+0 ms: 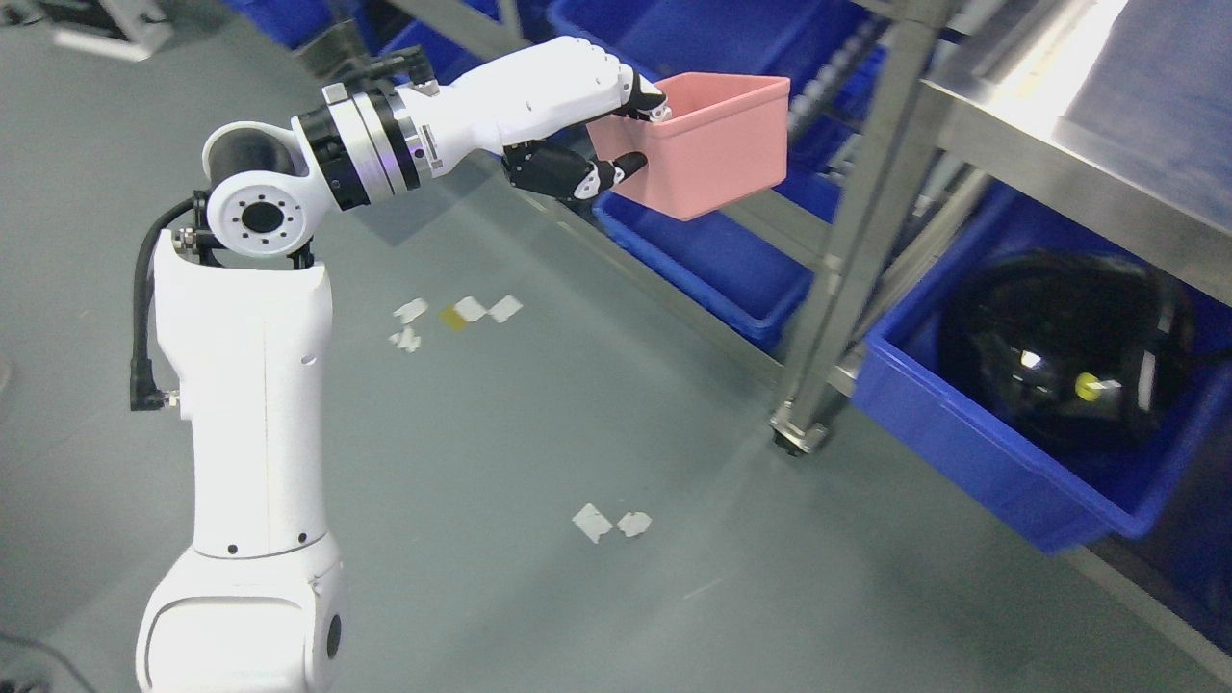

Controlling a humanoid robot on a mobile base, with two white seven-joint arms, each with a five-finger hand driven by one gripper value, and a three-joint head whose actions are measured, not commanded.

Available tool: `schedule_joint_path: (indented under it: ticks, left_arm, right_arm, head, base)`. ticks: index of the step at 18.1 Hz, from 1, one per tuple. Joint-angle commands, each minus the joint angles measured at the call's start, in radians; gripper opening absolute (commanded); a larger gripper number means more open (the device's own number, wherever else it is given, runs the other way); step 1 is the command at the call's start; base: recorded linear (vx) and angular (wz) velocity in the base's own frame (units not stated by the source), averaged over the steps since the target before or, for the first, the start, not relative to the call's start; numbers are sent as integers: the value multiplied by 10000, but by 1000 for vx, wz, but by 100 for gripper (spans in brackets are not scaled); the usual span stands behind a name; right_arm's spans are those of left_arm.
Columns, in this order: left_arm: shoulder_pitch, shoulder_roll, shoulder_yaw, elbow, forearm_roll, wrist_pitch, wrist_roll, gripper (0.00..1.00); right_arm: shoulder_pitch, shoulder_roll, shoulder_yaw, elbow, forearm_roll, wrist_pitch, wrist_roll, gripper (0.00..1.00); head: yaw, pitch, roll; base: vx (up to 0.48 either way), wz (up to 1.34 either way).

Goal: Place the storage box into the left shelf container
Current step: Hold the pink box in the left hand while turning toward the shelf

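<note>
One hand is at work for you: the left hand (577, 120) pinches the near wall of the pink storage box (707, 144), fingers (640, 96) curled over the rim and thumb (616, 171) pressed against the outside. You see no readable writing or label anywhere. Your box hangs in the air beside the metal shelf post (866, 212), above a blue shelf container (712, 265).

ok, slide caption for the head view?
Left hand holds pink storage box above blue shelf bin.
</note>
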Motion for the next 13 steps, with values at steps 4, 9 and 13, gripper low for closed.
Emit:
schedule_joint_path:
  ticks: [4,9,13]
  left_arm:
    - [526,75,-652,-196,247,-193,59,2]
    - [557,75,-621,-196,277,-193,182,2]
    - [602,75,-605,-196,277,-193,182,2]
  right_arm:
    - [-187,-174,0,-175,0,-7,4,99]
    - [-187,-174,0,-175,0,-7,4,99]
    - [-187,-174,0,-175,0,-7,4,99]
  head:
    - [0,0,0]
    - [0,1,0]
    - [0,2,0]
  base:
    - [133,1287]
    - [352,1129]
    - [661,709]
